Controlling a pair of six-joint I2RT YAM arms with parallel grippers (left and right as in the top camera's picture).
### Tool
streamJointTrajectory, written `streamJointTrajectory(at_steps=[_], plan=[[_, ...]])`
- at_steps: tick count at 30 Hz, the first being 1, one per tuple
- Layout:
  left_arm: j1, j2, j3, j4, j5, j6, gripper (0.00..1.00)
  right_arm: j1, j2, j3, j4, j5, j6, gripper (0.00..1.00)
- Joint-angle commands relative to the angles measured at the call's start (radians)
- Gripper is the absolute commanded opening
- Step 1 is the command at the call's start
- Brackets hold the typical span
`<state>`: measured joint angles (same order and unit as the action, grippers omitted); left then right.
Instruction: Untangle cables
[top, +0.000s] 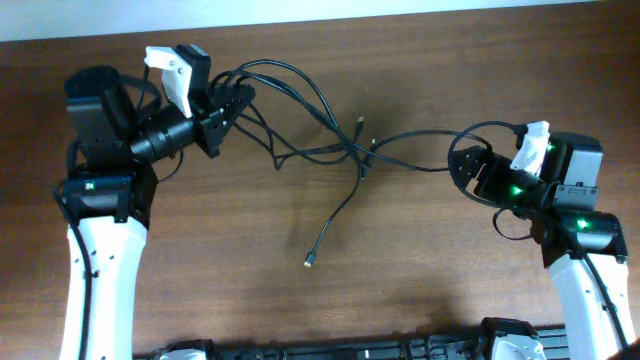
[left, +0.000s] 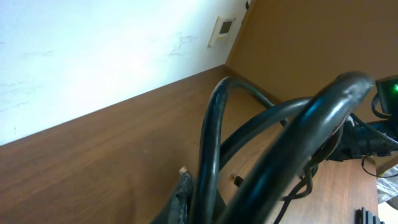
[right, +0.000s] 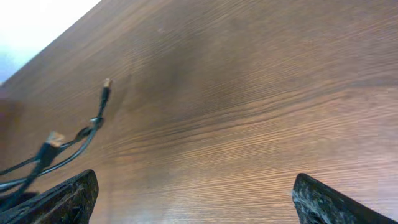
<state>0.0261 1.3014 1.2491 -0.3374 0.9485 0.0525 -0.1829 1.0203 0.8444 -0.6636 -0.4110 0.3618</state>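
Black cables (left: 292, 143) fill the left wrist view, blurred and right at the lens, lifted off the table (left: 93, 162). Left gripper (top: 238, 100) sits at the table's top left, pinched shut on the cables. Strands fan out from its tips toward the middle, where they cross and knot. One loose strand trails down to a plug end (top: 310, 261) hanging above the wood. Another strand runs right toward the right gripper (top: 462, 165); touching or not, cannot tell. Right gripper has its jaws spread wide with nothing between the fingers (right: 68, 196), well above bare wood. In the right wrist view, cable ends lie just left of it.
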Motion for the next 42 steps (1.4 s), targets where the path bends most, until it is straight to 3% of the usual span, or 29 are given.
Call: streamJointTrajectory(at_steps=[1,7,9,11,15,20,23,31,42], plan=[[0.008,-0.007,0.009,0.002,-0.007,-0.011,0.0,-0.008,-0.001,0.01,0.042,-0.203,-0.088,0.99],[0.007,-0.007,0.009,-0.054,-0.138,-0.117,0.0,-0.008,-0.001,0.01,0.11,-0.535,-0.254,0.99],[0.007,-0.007,0.009,-0.054,-0.138,-0.117,0.0,-0.008,0.001,0.01,0.108,-0.489,-0.248,0.99],[0.007,-0.007,0.009,-0.055,-0.138,-0.138,0.0,-0.008,0.013,0.01,0.077,-0.309,-0.094,0.99],[0.006,-0.007,0.009,-0.063,-0.134,-0.139,0.0,-0.007,0.027,0.01,0.079,-0.38,-0.09,0.99],[-0.035,-0.007,0.009,-0.051,-0.134,-0.138,0.0,-0.007,0.027,0.01,0.13,-0.565,-0.193,0.99],[-0.126,-0.007,0.009,0.031,-0.084,-0.13,0.0,-0.007,0.027,0.01,0.148,-0.563,-0.193,0.99],[-0.323,-0.007,0.009,0.443,0.212,-0.128,0.0,-0.007,0.027,0.01,0.14,-0.415,-0.193,0.99],[-0.393,-0.008,0.009,0.591,0.194,-0.128,0.0,-0.007,0.093,0.01,0.09,-0.424,-0.235,0.99]])
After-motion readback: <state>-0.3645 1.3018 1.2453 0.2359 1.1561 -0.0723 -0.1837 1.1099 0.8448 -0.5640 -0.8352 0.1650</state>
